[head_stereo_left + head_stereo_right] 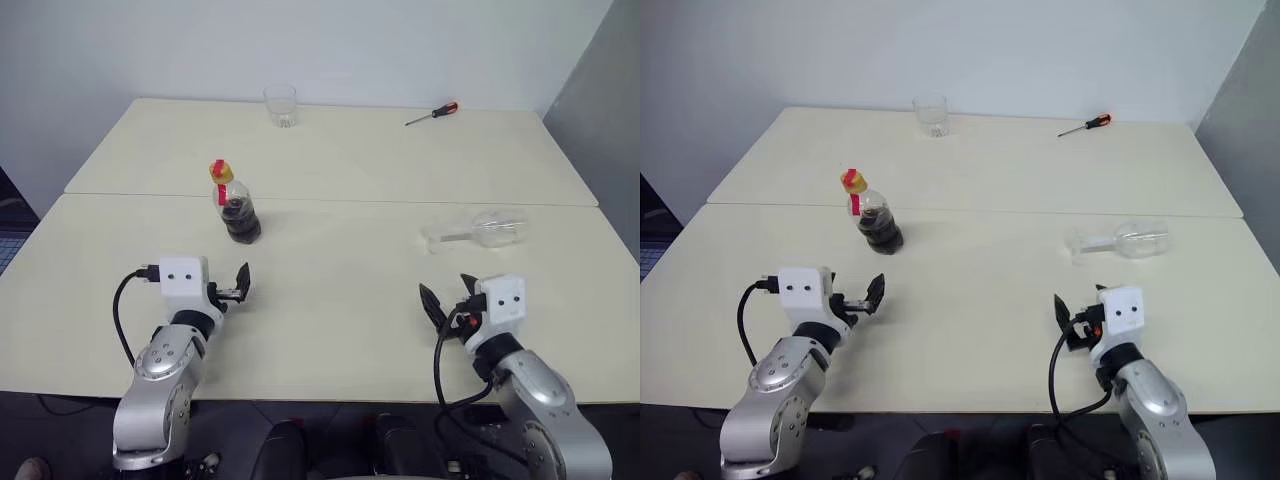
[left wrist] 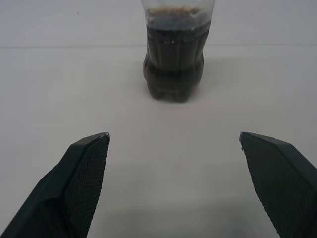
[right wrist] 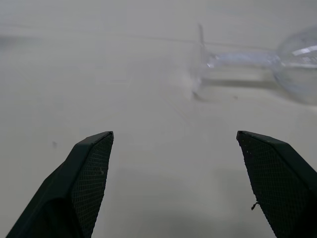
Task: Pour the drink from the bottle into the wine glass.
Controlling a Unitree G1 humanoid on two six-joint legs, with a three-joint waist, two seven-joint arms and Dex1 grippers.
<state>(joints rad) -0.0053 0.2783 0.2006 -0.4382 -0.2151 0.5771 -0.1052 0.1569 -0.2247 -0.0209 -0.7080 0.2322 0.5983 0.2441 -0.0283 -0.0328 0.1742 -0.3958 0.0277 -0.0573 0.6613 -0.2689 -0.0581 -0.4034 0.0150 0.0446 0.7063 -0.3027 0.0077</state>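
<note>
Cream desk lay under your left gripper and right gripper, fingers spread wide, holding nothing. Beyond stood the bottle upright; the wine glass lay on its side. Farther sat a tumbler, a screwdriver, then a white wall.

Two head cameras look forward and down from above the near edge of a pale table, taking in the whole tabletop up to the far wall. Both show the same scene, slightly offset sideways. The left wrist camera sits low and close, looking level between its own two fingers at the bottle in the upper middle of the frame. The right wrist camera, equally low, faces the wine glass lying in its upper right.
</note>
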